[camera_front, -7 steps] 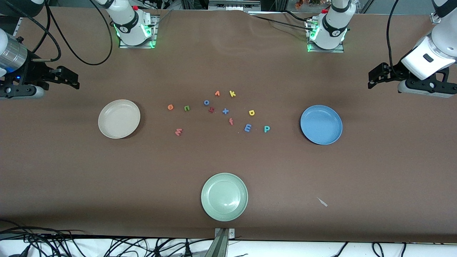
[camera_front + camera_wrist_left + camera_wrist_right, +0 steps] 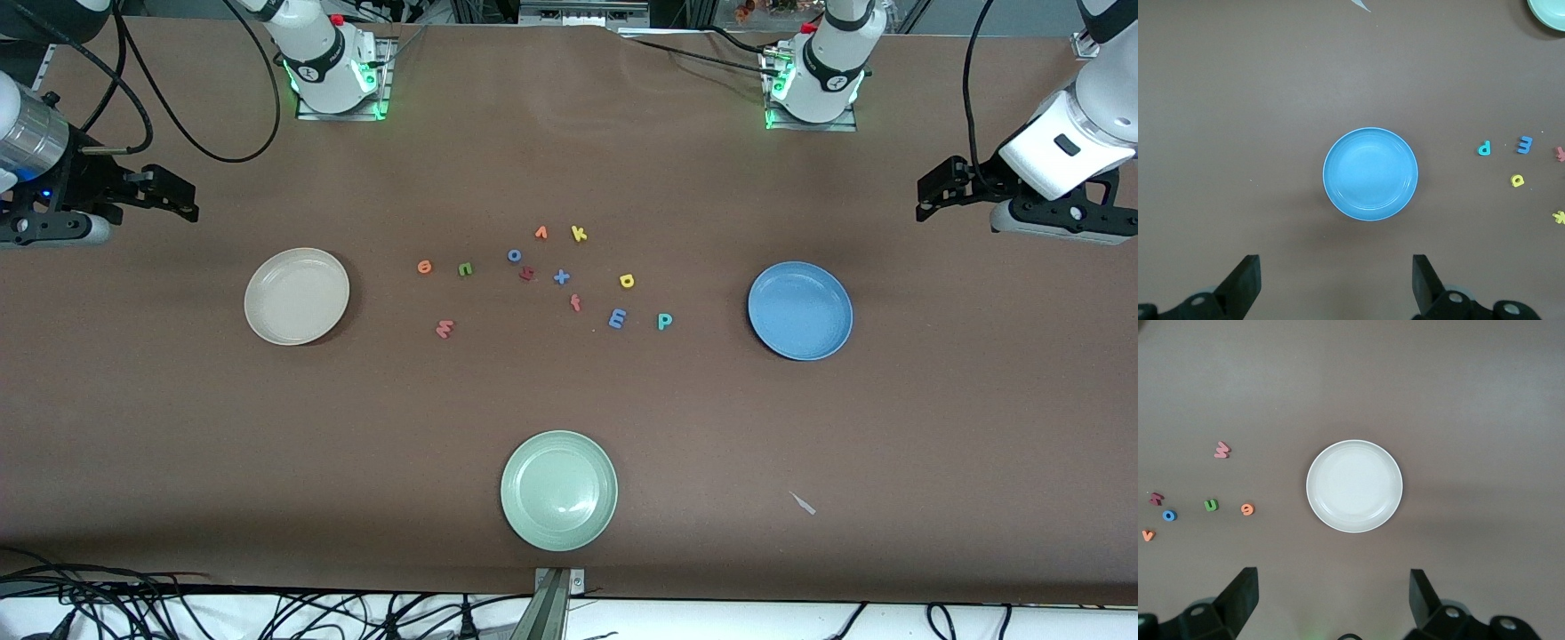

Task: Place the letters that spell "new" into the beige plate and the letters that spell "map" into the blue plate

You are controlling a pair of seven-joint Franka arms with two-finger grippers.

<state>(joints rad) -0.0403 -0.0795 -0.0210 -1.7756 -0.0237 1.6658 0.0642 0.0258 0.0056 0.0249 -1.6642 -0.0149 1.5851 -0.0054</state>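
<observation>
The beige plate (image 2: 296, 296) lies toward the right arm's end and the blue plate (image 2: 800, 310) toward the left arm's end, both with nothing in them. Between them lie the orange "e" (image 2: 424, 267), green "n" (image 2: 465, 268), pinkish "w" (image 2: 444, 329), yellow "a" (image 2: 627, 281), blue "m" (image 2: 617, 318) and teal "p" (image 2: 664, 321). My right gripper (image 2: 182, 196) hangs open over bare table out past the beige plate (image 2: 1354, 486). My left gripper (image 2: 929, 191) hangs open over bare table out past the blue plate (image 2: 1370, 174). Neither holds anything.
A pale green plate (image 2: 558, 490) sits near the front edge. Other letters lie among the task's: orange "v" (image 2: 540, 233), yellow "k" (image 2: 579, 234), blue "o" (image 2: 514, 255), blue "x" (image 2: 561, 276), red "f" (image 2: 575, 303), a dark red one (image 2: 526, 274). A small white scrap (image 2: 803, 503) lies nearer the camera than the blue plate.
</observation>
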